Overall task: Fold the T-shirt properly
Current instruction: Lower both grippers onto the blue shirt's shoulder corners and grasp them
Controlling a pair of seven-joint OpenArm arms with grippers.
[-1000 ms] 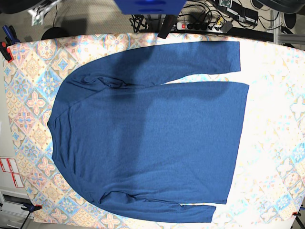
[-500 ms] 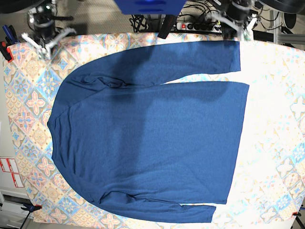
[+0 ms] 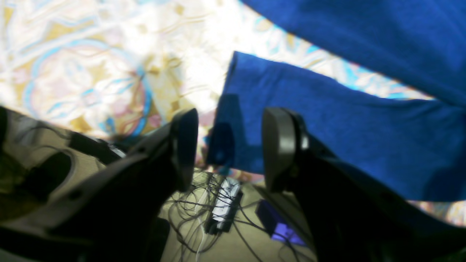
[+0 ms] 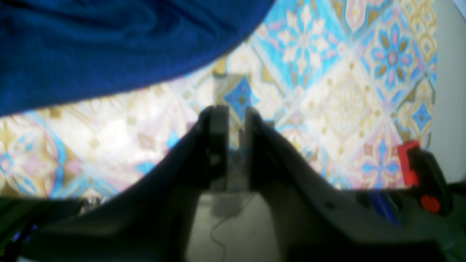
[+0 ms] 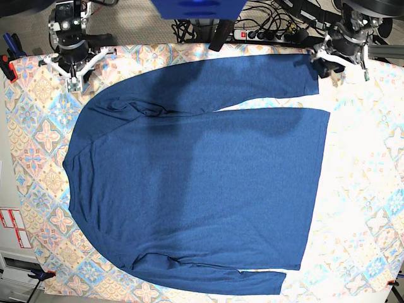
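Left gripper fingers are apart, empty, over the sleeve cuff of the T-shirt spread flat on the table. Right gripper fingers barely parted, holding nothing, above tablecloth.

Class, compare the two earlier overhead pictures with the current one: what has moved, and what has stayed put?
Both arms have come in over the table's far edge. The left end effector has reached the cuff of the upper sleeve, jaws parted, gripping nothing. The right end effector has moved in above the tablecloth near the shoulder, jaws slightly apart and empty. The T-shirt lies flat as before.
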